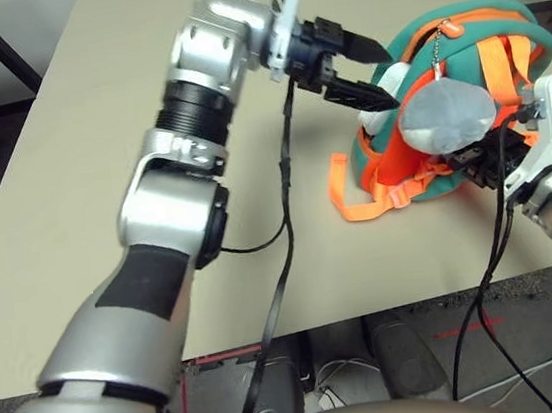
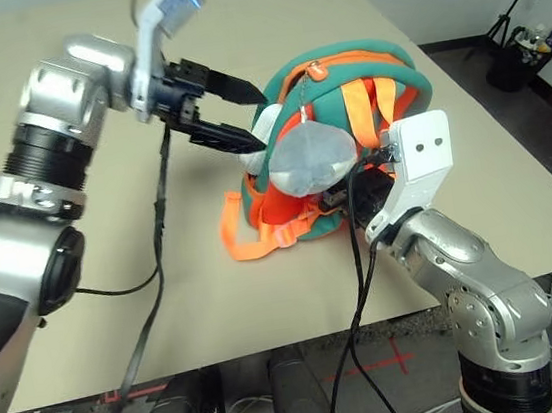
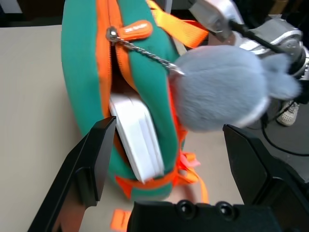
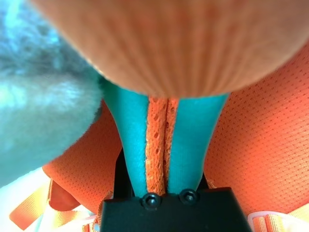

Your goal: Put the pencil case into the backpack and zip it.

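- So here's what we've got: the backpack (image 1: 446,115) sits on the surface (image 1: 102,187) over toward 2 o'clock in the head view, with its zipped-open edge facing our left arm.
- The case (image 3: 137,135) is already partway in. From the left wrist we see its white edge poking out of the opening, wedged between the teal wall and the orange zip trim.
- Left claw (image 1: 365,73) is spread wide and holding nothing, hovering right at the mouth of the bag. The case lies straight ahead of it, at about 12 o'clock along the fingers, so we'd say the left arm is clearly the nearer one for the push.
- The case's long axis looks to run along the opening, roughly 11 to 5 o'clock in the wrist view, with one rounded corner sticking out at the lower end. We're guessing it still needs a nudge deeper before the zip can close.
- Zip pull (image 3: 135,30) sits at the far end of the opening, with the grey charm (image 1: 446,110) dangling off its chain right beside the gap. That could get in the way.
- Right claw (image 1: 491,155) is pinching the backpack on the strap side, at about 3 o'clock, seemingly to steady it.
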Action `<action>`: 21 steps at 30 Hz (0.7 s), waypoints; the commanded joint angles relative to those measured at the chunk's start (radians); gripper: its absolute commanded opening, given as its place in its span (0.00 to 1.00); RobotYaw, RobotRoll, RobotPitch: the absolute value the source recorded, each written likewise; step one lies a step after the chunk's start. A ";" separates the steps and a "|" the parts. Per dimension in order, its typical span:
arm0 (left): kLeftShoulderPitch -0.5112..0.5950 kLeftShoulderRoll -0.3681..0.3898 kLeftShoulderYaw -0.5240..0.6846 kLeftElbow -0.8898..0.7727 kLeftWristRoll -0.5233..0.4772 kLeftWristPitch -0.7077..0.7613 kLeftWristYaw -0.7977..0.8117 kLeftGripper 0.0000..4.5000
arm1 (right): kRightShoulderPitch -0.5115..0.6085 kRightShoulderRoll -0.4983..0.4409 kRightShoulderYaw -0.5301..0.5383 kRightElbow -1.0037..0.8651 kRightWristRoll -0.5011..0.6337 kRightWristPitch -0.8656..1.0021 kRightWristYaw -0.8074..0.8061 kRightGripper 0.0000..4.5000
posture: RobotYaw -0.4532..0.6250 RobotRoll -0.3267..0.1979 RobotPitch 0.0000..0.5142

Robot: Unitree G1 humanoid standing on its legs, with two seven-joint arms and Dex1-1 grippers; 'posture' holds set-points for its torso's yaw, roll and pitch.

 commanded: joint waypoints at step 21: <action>0.081 0.046 -0.096 -0.105 -0.078 0.126 0.139 1.00 | -0.015 0.018 0.016 0.017 -0.035 -0.004 0.039 0.04 | 0.26 0.62 0.32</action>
